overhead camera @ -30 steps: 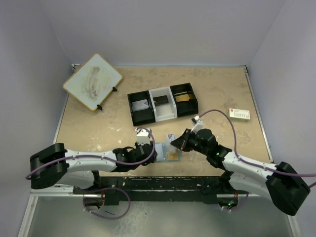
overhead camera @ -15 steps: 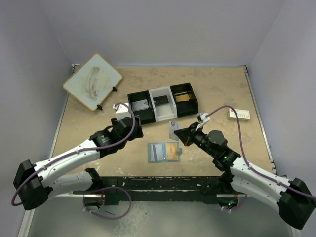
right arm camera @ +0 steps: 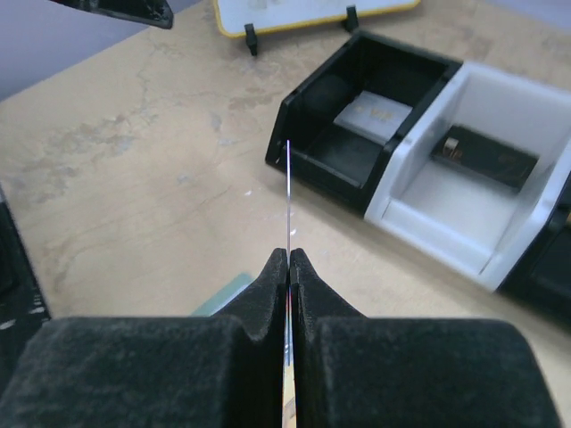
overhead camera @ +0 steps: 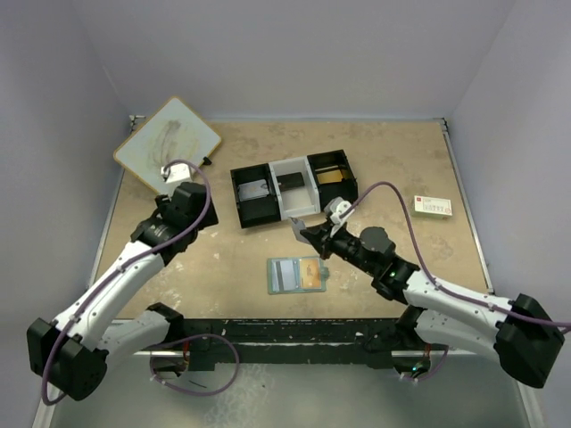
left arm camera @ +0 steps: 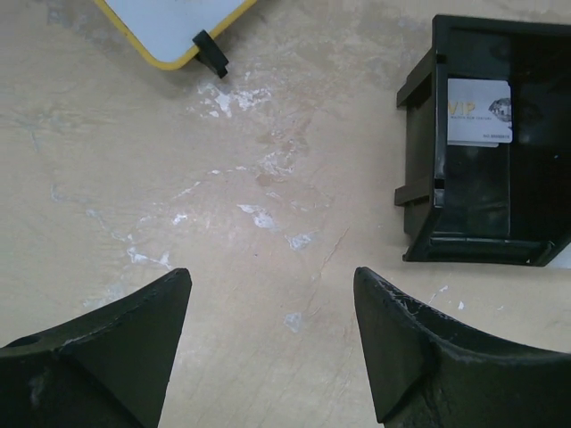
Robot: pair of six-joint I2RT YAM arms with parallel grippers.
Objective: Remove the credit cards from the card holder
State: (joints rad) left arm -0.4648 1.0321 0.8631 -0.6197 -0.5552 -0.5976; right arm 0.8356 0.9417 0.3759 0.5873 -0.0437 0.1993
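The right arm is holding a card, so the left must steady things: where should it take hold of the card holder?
At its left outer edge, coming in low from the left. The card holder lies open and flat, with the orange-gold card in its right panel and a grey-white one in the left panel. The left gripper is open; the right gripper pinches the grey card.

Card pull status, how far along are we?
One card is out: the right gripper pinches it edge-on, clear of the open card holder. An orange-gold card and a grey-white one remain in the holder, so those are left. The left gripper is open, empty. The tray's left compartment already holds a white card.
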